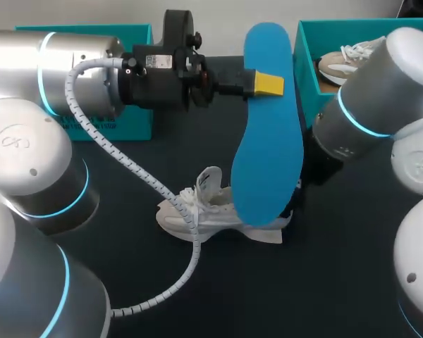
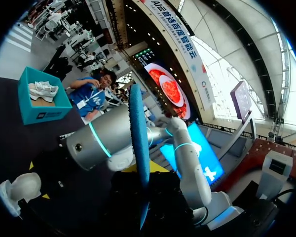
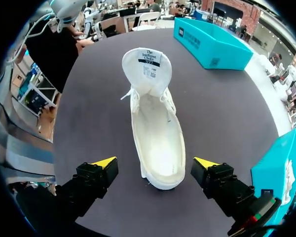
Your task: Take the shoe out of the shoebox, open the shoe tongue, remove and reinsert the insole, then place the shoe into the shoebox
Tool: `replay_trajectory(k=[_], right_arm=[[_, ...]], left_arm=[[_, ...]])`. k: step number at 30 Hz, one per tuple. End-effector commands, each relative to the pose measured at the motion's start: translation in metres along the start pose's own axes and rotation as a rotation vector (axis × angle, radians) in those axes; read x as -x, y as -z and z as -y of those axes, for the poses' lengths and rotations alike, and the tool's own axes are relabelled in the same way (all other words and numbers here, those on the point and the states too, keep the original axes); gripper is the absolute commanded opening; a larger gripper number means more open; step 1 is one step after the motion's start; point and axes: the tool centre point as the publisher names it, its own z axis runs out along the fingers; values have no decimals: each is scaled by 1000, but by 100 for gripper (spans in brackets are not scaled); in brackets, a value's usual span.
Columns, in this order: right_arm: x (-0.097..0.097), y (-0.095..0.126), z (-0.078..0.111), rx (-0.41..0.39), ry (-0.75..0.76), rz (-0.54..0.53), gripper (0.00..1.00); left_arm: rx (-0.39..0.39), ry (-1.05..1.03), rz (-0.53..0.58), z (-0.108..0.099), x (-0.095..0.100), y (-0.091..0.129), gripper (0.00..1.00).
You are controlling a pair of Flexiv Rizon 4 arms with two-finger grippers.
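Left pincer (image 1: 266, 84) clamps the insole (image 1: 264, 141) upright above the shoe (image 1: 190, 215), probably for reinsertion. Right pincer (image 3: 155, 165) hangs wide astride the heel (image 3: 160, 178), not touching, likely to steady the shoe on the counter (image 1: 338, 282).

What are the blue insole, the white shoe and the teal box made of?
Blue insole: probably foam, matte; thin, flat, evenly coloured, no shine. White shoe: seemingly soft textile or synthetic upper with cloth lining; dull surface, woven laces. Teal box: likely matte cardboard; thin straight walls, crisp folded corners.
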Motion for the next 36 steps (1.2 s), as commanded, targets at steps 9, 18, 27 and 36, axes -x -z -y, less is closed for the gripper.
replay_trajectory(k=[9, 18, 27, 36], right_arm=[[-2, 5, -6, -129, 26, 23, 100], [-3, 5, -10, -140, 39, 22, 100], [-3, 4, -12, -145, 16, 15, 100], [2, 4, -27, -155, -6, 35, 100]], left_arm=[[0, 0, 2, -1, 0, 0, 0], [0, 0, 2, -1, 0, 0, 0], [0, 0, 2, -1, 0, 0, 0], [0, 0, 2, -1, 0, 0, 0]])
